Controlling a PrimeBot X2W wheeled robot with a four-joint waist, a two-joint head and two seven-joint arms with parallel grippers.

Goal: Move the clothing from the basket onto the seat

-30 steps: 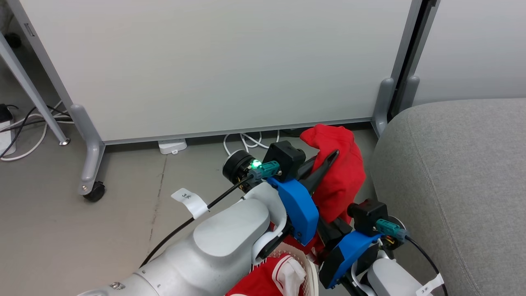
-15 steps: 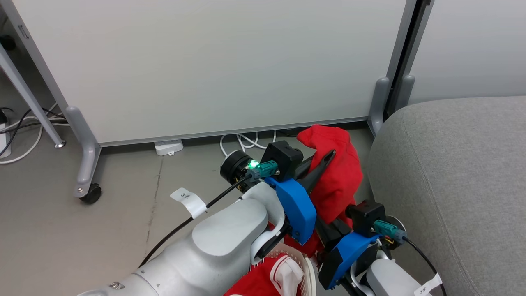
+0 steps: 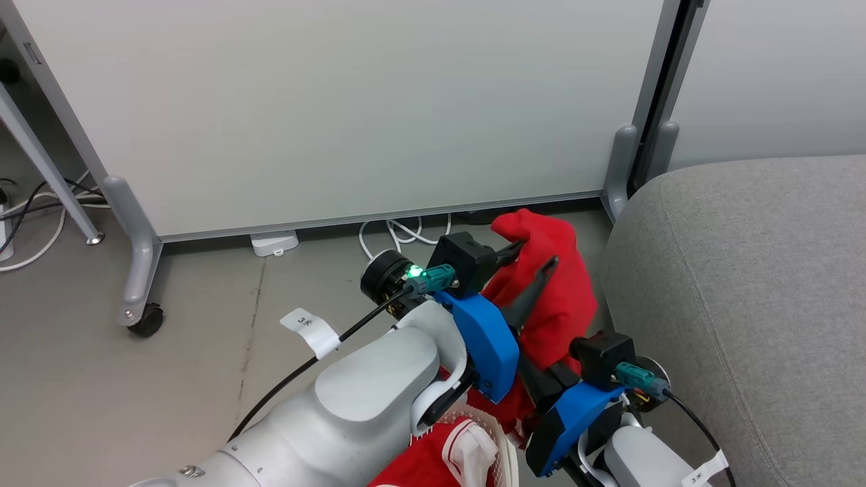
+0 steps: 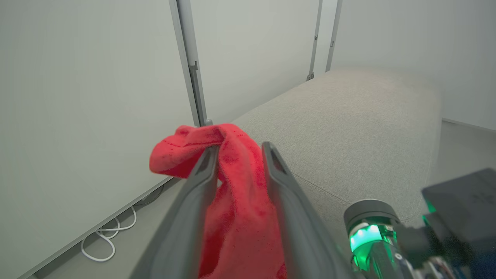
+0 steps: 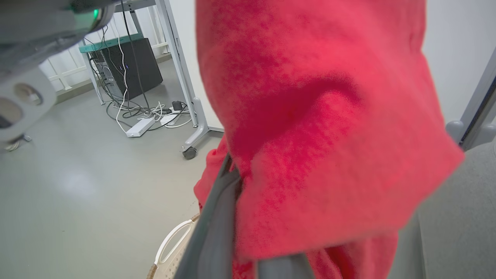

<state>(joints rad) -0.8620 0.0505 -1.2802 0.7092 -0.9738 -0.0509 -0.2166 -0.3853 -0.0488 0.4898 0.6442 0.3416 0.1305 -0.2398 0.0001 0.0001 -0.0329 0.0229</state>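
The grey floor carries the cream basket at six o'clock, the grey seat at three o'clock and a castor-footed partition at twelve, with white cables and a power strip beneath it.

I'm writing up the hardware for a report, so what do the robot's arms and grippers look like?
Pale grey rounded forearm shells. Each wrist carries a blue bracket, a black camera box and a teal connector with a black cable bearing a white tag. A green light glows on the left wrist. The fingers are long, dark grey, tapering.
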